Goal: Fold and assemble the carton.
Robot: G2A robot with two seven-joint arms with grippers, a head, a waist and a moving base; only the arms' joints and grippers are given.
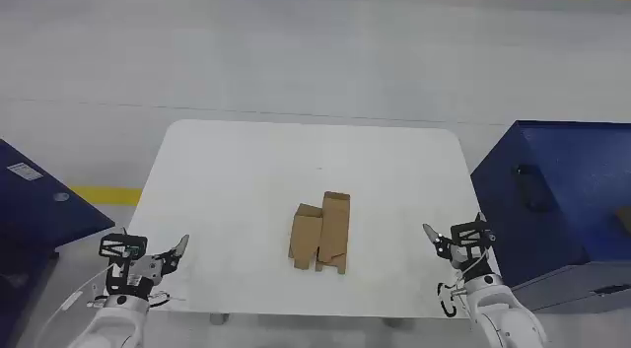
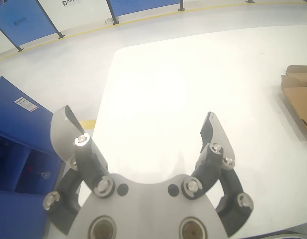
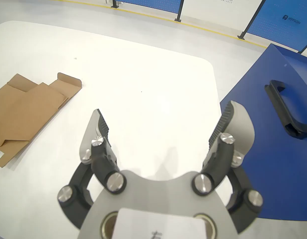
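Nearest, at the near left corner of the white rounded-corner table (image 1: pixel 237 180), the left gripper (image 1: pixel 146 249) is held just above the tabletop. Its jaws are spread wide and nothing is gripped between them; the same wide gap is seen in the left wrist view (image 2: pixel 138 111), with bare table (image 2: pixel 168 75) beneath. At the near right corner the right gripper (image 1: pixel 455 235) is held in the same way. It too is spread wide and nothing is held in it, and its toothed black pads (image 3: pixel 103 125) are seen clear of any object in the right wrist view (image 3: pixel 164 106).

The flattened brown cardboard carton (image 1: pixel 321 233) is laid flat on the table between the two grippers, well apart from both and close to the near edge (slightly right of the middle). It is not erected; its end flaps are seen lying open (image 3: pixel 26 110), and one far flap is slightly curled up (image 2: pixel 301 95).

A dark blue bin (image 1: pixel 562 200) with a black handle (image 3: pixel 285 108) is placed just beside the table's right edge. Another blue bin (image 1: pixel 39 200) is placed to the left.
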